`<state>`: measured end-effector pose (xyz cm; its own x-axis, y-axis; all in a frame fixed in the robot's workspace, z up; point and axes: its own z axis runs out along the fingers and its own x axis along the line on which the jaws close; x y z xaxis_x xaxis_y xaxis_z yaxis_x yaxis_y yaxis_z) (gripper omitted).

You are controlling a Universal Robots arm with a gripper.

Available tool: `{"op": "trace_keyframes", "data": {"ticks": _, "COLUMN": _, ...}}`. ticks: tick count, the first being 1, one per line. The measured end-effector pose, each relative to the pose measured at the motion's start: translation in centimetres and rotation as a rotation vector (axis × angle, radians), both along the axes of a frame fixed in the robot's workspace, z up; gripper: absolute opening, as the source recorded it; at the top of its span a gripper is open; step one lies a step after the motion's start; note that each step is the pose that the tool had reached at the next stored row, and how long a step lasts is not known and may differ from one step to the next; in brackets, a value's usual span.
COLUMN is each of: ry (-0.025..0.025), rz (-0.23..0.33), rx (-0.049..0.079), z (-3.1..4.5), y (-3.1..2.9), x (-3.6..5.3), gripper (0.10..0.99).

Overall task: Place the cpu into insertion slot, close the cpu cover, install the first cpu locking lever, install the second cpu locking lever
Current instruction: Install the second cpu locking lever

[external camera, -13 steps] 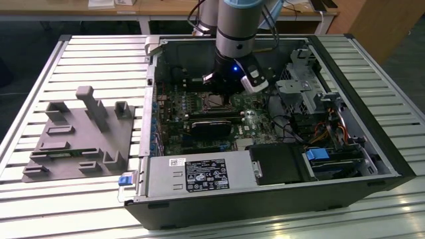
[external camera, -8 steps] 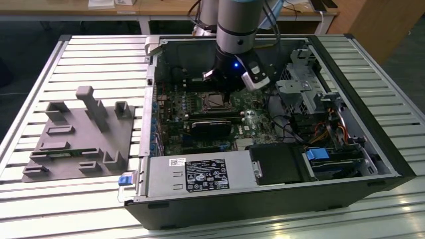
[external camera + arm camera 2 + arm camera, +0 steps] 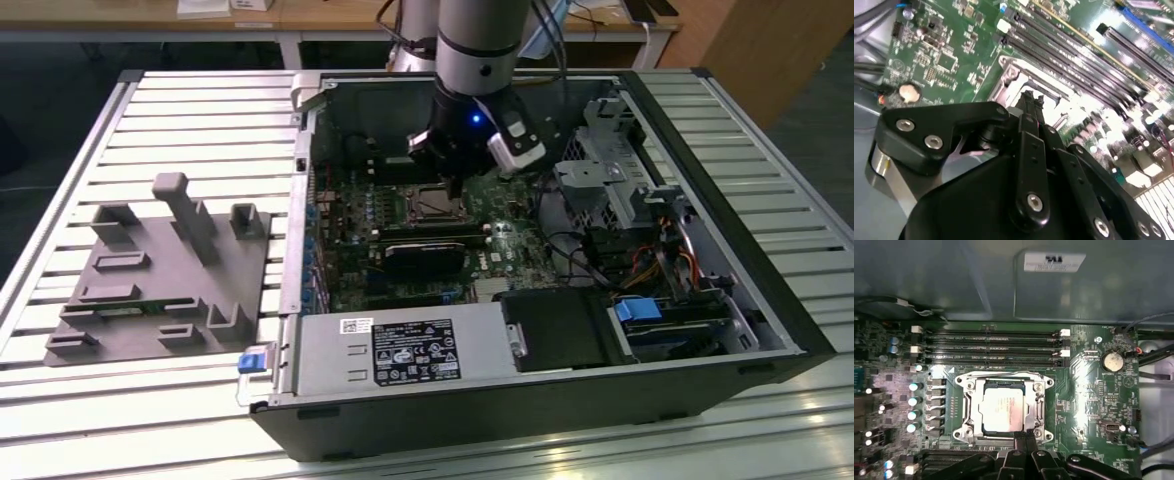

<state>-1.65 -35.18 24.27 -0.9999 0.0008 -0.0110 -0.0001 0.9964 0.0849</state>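
The pale silver-grey square cpu sits flat in the silver-rimmed insertion slot, framed by the thin silver metal cpu cover, closed over its edges. The black claw hovers at the socket's edge, fingers pressed together, gripping nothing, seemingly poised to push.

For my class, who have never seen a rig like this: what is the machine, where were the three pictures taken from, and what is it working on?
The machine is a single robot arm ending in a black gripper. The exterior view looks from outside at an open computer case lying on a slatted table, beside a grey holder tray. Both wrist views come from cameras riding on the arm. The first wrist view looks onto the green motherboard, where the cpu sits in the insertion slot under the cpu cover. The gripper is at the socket's edge.
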Motion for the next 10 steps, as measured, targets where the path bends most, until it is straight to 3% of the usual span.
{"op": "trace_keyframes", "data": {"ticks": 3, "ry": 0.0065, "rz": -0.005, "rx": 0.001, "z": 2.76, "y": 0.03, "x": -0.11, "gripper": 0.106}}
{"op": "trace_keyframes", "data": {"ticks": 7, "ry": 0.0209, "rz": -0.017, "rx": 0.003, "z": 8.79, "y": 0.1, "x": -0.34, "gripper": 0.106}}
{"op": "trace_keyframes", "data": {"ticks": 10, "ry": 0.028, "rz": -0.022, "rx": 0.004, "z": 11.73, "y": 0.13, "x": -0.45, "gripper": 0.106}}
